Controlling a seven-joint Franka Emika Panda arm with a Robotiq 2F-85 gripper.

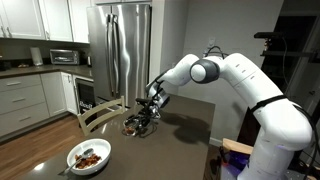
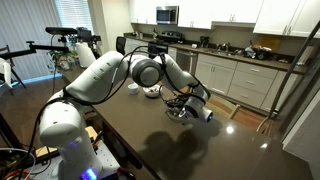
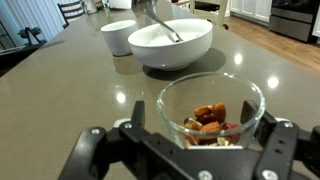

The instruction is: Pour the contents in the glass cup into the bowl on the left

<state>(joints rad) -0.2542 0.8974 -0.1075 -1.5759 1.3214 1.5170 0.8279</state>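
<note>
Pretty sure this is the reach-for-the-grasp step, nothing lifted yet. Nearest in the wrist view is the gripper [image 3: 185, 152], jaws spread wide, with nothing pinched as far as I can see. The right finger sits just beside the glass rim and the left one is well clear of it. Right ahead at 12 o'clock is the glass [image 3: 210, 112], upright on the grey table [image 3: 60, 90], with a small heap of reddish-brown bits [image 3: 207, 120] at the bottom. It's nowhere near full. Further out, at about 11 o'clock from the glass, is the bowl [image 3: 170, 45], wide and white, with a utensil [image 3: 165, 20] leaning out of it. From this low angle I can't see if there's anything in it. Touching or nearly touching it at its 9 o'clock is a little white cup [image 3: 118, 36], contents hidden too. An exterior view also shows a white dish [image 1: 88, 157] of reddish food at 7 o'clock from the arm's tip. I can't tell if that's the same bowl. Next move, I'd guess: ease forward until the glass sits squarely between the fingers, clamp, lift level, carry to the bowl, tip slowly. Off-centre and it'll likely skid.
</note>
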